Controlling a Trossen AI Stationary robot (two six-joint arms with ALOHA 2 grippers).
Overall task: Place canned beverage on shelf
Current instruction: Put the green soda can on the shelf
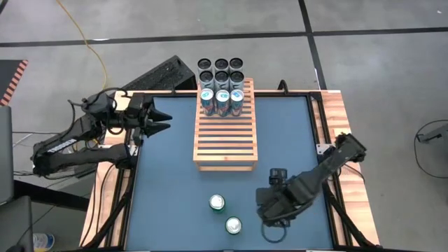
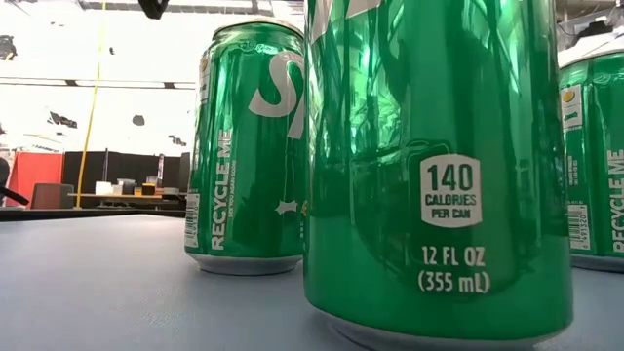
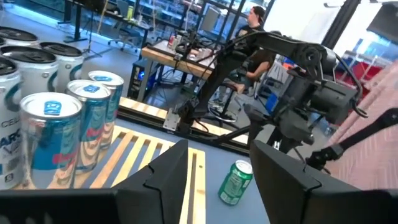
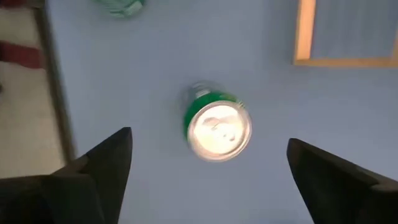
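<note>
1. The right gripper hangs over the blue table's near right part, fingers spread wide, holding nothing.
2. A green can stands upright below and between those fingers, untouched; in the high view it is hidden beneath the gripper.
3. A second green can stands near it, toward the table's near edge.
4. In the low view, the closest can reads "140 CALORIES PER CAN", "12 FL OZ (355 mL)"; another reads "RECYCLE ME".
5. 3 blue-topped cans stand on the shelf's far end.
6. The left gripper waits open at the table's far left edge.
</note>
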